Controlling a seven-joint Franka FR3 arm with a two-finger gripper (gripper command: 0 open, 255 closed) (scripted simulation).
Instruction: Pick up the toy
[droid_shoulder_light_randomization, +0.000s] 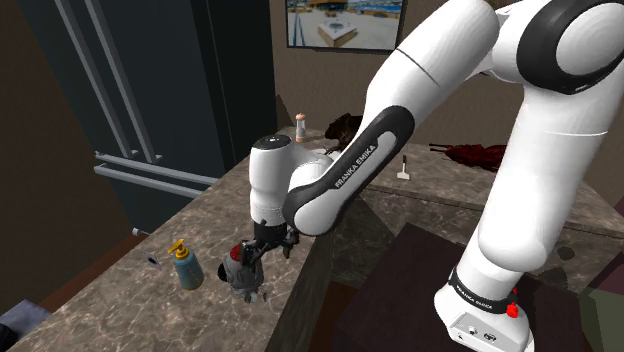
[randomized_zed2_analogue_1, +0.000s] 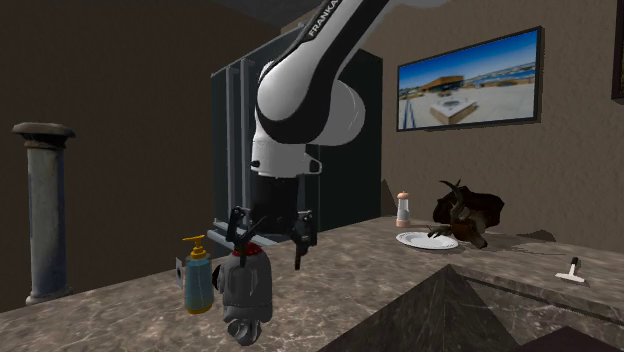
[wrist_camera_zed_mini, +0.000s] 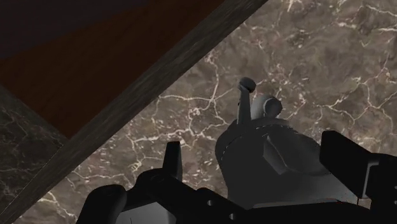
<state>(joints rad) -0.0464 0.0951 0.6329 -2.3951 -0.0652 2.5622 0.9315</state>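
Observation:
The toy (droid_shoulder_light_randomization: 243, 272) is a small grey figure with red marks, standing on the marble counter (droid_shoulder_light_randomization: 120, 315) close to its edge. In the second exterior view the toy (randomized_zed2_analogue_1: 246, 295) stands just right of a pump bottle. My black gripper (droid_shoulder_light_randomization: 266, 244) hangs right above it, open, with its fingers (randomized_zed2_analogue_1: 302, 238) spread wide at the level of the toy's top. In the wrist view the toy (wrist_camera_zed_mini: 270, 159) lies between the two fingers, nearer one of them, and neither clasps it. The gripper (wrist_camera_zed_mini: 261, 167) holds nothing.
A blue bottle with a yellow pump (droid_shoulder_light_randomization: 186, 266) stands beside the toy. Farther along the counter are a white plate (randomized_zed2_analogue_1: 426, 239), a shaker (randomized_zed2_analogue_1: 404, 208), a dark animal figure (randomized_zed2_analogue_1: 466, 214) and a small scraper (randomized_zed2_analogue_1: 571, 269). The counter's edge (wrist_camera_zed_mini: 146, 108) runs right next to the toy.

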